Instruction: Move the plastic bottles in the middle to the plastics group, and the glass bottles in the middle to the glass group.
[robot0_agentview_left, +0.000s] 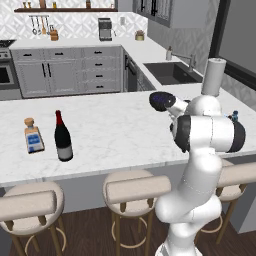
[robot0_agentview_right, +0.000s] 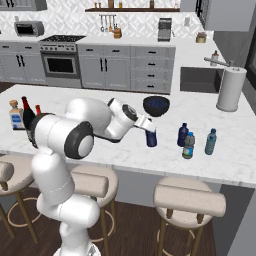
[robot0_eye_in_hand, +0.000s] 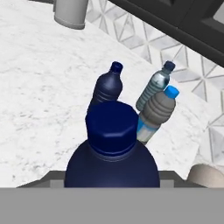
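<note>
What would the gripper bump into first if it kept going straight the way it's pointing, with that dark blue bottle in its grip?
Probably the other dark blue bottle, which stands nearest ahead of the held dark blue bottle in the hand view. The grey bottle with the blue cap stands just beside that line; depth is hard to judge.

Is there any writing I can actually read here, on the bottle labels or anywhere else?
No text is legible in any view.
Wine bottle white label: too small to read.
Square clear bottle blue label: blurred.
Grey bottle blue label band: no readable letters.
Dark blue bottle in the gripper: no label visible.
</note>
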